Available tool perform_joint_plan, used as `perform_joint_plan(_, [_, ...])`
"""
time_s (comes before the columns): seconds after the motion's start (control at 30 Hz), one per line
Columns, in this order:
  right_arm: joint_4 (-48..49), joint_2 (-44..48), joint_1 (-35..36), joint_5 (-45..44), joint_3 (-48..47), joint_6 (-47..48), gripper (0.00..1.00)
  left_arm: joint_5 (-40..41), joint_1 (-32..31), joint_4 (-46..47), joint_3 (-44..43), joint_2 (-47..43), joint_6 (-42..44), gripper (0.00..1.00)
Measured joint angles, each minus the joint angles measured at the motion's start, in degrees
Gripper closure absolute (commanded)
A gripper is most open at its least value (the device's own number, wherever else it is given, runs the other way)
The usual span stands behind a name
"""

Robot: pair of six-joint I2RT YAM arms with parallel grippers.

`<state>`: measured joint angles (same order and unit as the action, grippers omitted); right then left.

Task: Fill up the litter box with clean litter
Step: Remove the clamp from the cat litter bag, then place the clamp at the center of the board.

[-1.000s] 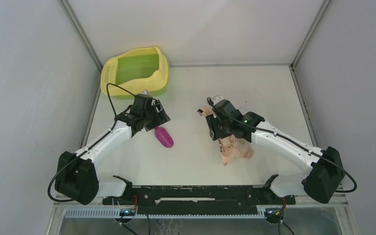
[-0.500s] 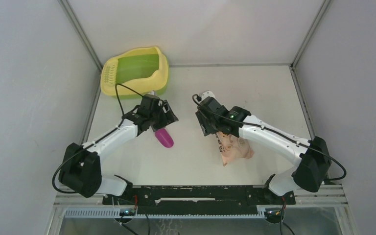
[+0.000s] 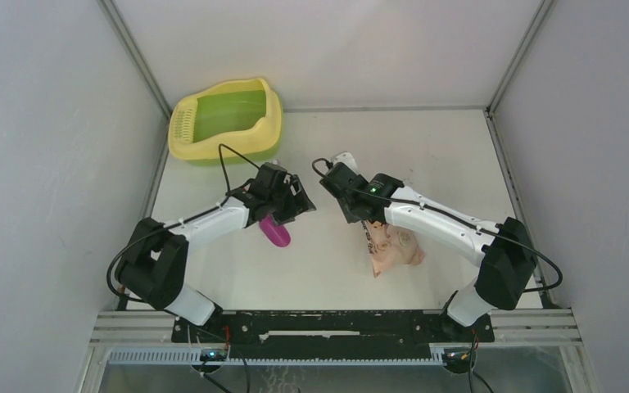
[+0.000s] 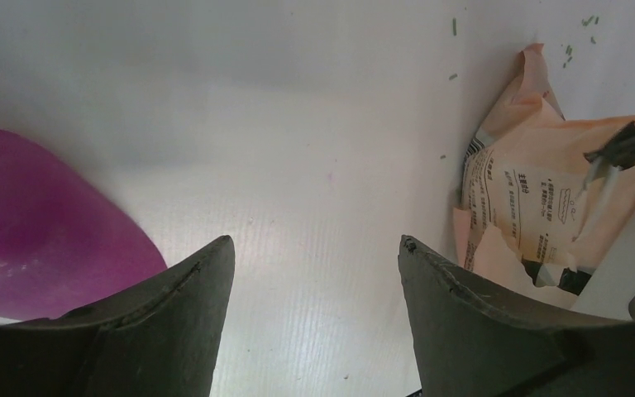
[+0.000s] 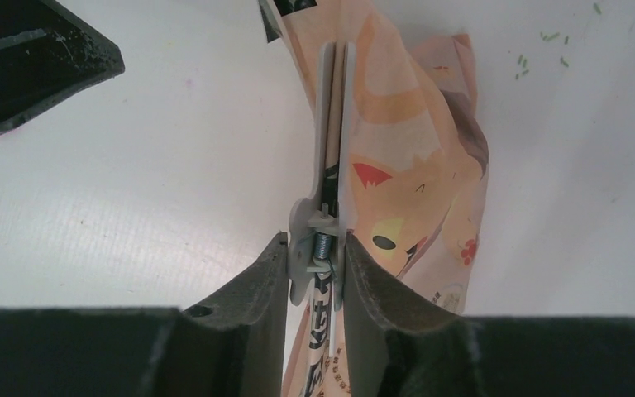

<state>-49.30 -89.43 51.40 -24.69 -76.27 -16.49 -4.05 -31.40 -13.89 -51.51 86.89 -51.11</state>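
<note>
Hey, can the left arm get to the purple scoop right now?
Probably yes. The left gripper hangs open just beside the scoop, which lies uncovered on the table, with nothing between them.

Bare white tabletop lies open at far right and before the yellow-rimmed, green-basined plastic litter box. Mid-table, the magenta plastic scoop, pink-orange printed bag with its grey spring clip, left gripper and right gripper crowd together.
</note>
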Motion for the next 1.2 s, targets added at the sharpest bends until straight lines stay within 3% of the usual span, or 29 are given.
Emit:
perform_joint_plan(0.2, [-0.7,0.0,0.0,-1.9,0.0,-0.6,0.94,-0.5,-0.8,0.7,0.0,0.6,-0.6,0.23])
perform_joint_plan(0.3, [-0.8,0.3,0.0,-2.6,0.0,-0.7,1.0,-0.5,-0.9,1.1,0.0,0.6,-0.7,0.23])
perform_joint_plan(0.9, [-0.9,13.7,-5.1,-1.5,-0.2,-0.6,1.0,-0.5,-1.6,0.9,-1.3,0.6,-1.0,0.23])
perform_joint_plan(1.2, [0.2,10.3,-25.7,0.9,-0.1,-1.4,0.98,-0.4,-1.7,0.5,-2.1,0.6,-1.0,0.23])
